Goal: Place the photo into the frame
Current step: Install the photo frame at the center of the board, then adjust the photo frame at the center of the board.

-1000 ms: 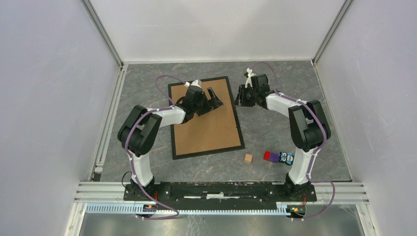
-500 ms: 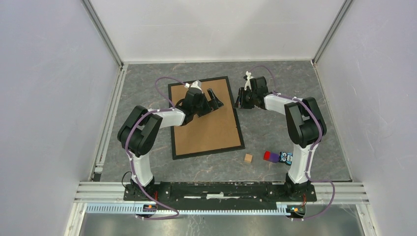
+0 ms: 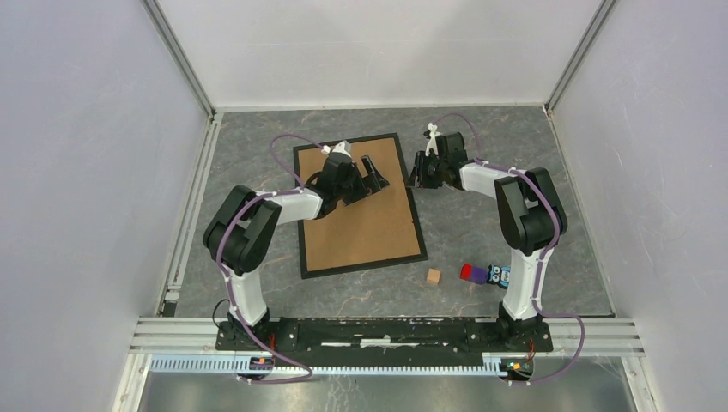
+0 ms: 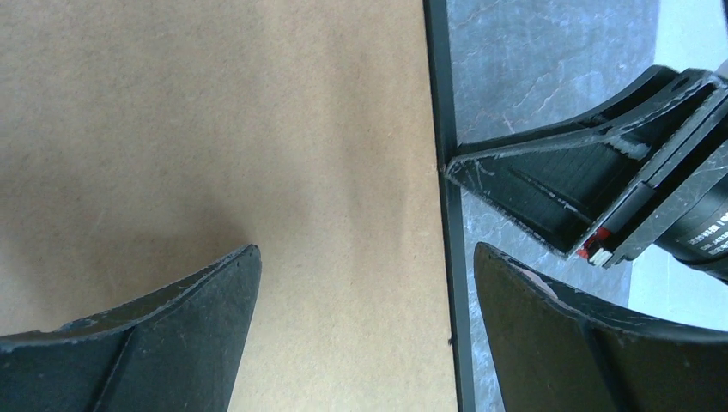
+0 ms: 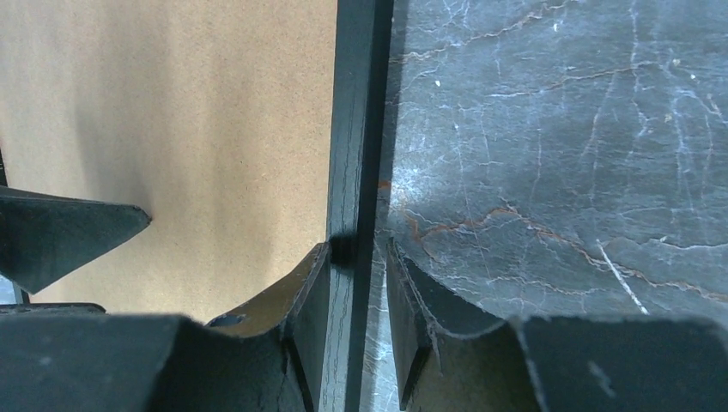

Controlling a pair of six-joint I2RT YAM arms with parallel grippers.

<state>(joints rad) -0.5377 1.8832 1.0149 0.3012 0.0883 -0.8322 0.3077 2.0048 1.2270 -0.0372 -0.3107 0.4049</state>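
Right wrist view showed the right tool (image 5: 358, 247) pinching the right rail of the frame (image 5: 352, 129), one finger on the board (image 5: 172, 103) side and one on the table (image 5: 558, 129) side, likely to steady or lift it. The frame lay back-up near the table's far edge, midway across. The left tool (image 4: 365, 249) hung spread wide over the board, probably ready to press it down.

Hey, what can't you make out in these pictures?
Photo: no view shows it; in the top view the backing board covers the frame's opening.
Right wrist view: whether the right gripper pinches the frame's rail; shadow hides contact.
Top view: blue toy, too small to identify.
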